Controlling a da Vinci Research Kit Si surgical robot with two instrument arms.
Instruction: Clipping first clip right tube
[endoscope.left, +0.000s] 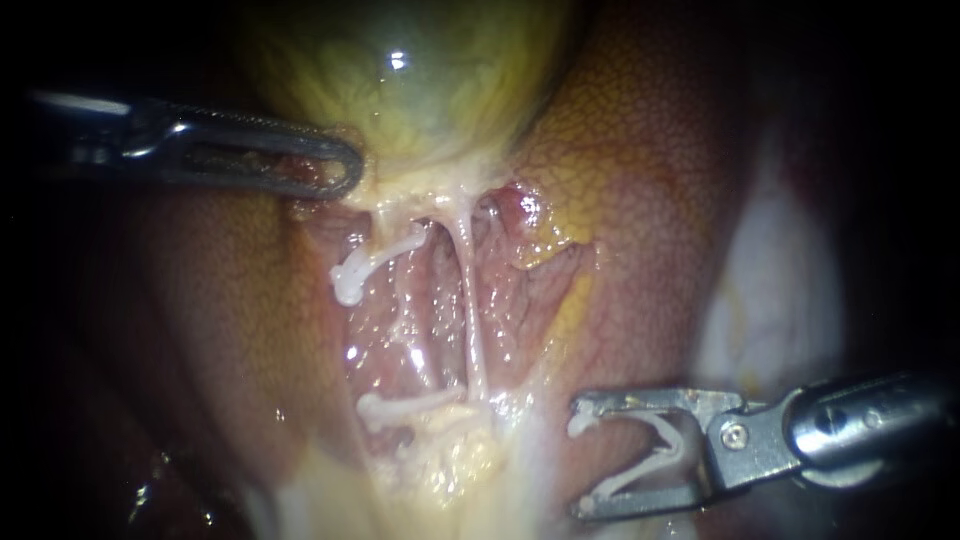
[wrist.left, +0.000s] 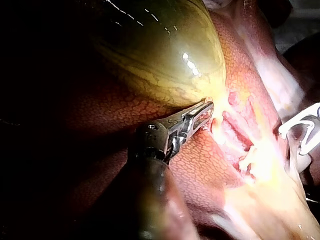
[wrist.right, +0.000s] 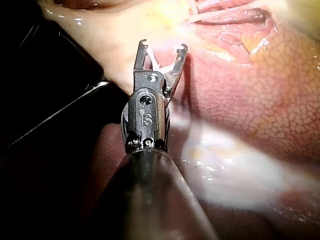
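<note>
The green-yellow gallbladder (endoscope.left: 430, 80) hangs above an opened bed of pink tissue. A thin pale right tube (endoscope.left: 470, 300) runs intact down from its neck. Left of it lie two white clips, (endoscope.left: 378, 408). My left instrument (endoscope.left: 350, 170) is shut on the gallbladder's lower edge, as the left wrist view also shows (wrist.left: 209, 107). My right instrument (endoscope.left: 580, 460) holds a white clip (endoscope.left: 655, 455) between wide-standing jaws, low and to the right of the right tube, apart from it. In the right wrist view those jaws (wrist.right: 163, 47) point at pale tissue.
Mottled red-brown liver (endoscope.left: 650, 200) lies on both sides of the bed. A pale whitish sheet of tissue (endoscope.left: 780, 290) lies behind the right instrument's shaft. Yellow fat (endoscope.left: 455, 455) sits at the tube's lower end.
</note>
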